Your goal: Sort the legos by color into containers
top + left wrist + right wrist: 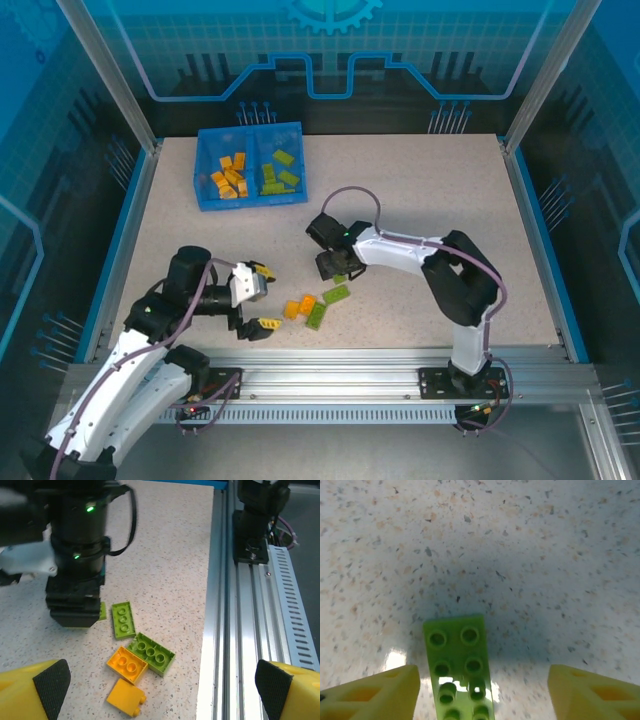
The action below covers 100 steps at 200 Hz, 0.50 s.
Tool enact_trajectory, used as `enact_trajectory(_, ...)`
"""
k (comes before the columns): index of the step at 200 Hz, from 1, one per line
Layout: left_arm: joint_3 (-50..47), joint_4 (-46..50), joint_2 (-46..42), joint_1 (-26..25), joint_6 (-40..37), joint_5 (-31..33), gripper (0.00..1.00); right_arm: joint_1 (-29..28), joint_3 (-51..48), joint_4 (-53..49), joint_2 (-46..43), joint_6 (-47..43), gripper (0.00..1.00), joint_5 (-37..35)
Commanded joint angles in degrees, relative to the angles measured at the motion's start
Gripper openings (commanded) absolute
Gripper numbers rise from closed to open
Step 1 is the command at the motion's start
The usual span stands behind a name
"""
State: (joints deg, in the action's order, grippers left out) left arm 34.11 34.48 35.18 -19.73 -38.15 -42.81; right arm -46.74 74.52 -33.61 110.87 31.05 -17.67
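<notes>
Our right gripper point(334, 268), fingers apart, straddles a light green brick point(454, 655) lying flat mid-table, well apart from the blue bin point(250, 203) at far left. It sits off-centre, so we should centre, lower, then pinch its long sides. Our left gripper point(265, 297) gapes empty.

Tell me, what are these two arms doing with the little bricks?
Two robot arms are sorting bricks by colour into a blue bin: orange ones left, green ones right. The right tool hangs open over a green brick on the table. The left tool, open too, is near a few loose bricks.
</notes>
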Motion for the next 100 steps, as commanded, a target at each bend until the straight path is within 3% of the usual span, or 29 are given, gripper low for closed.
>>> enact_trajectory(1,-1.6,-2.5,-0.5,-0.4,-4.7,-4.6,0.99,-1.5,2.5,-2.4,3.0,0.1,0.61,-1.0)
enact_trajectory(100,-3.1,-5.1,-1.6,-0.3,-5.0,-1.3,0.99,-1.9,1.9,-3.1,1.7,1.7,0.37,1.5)
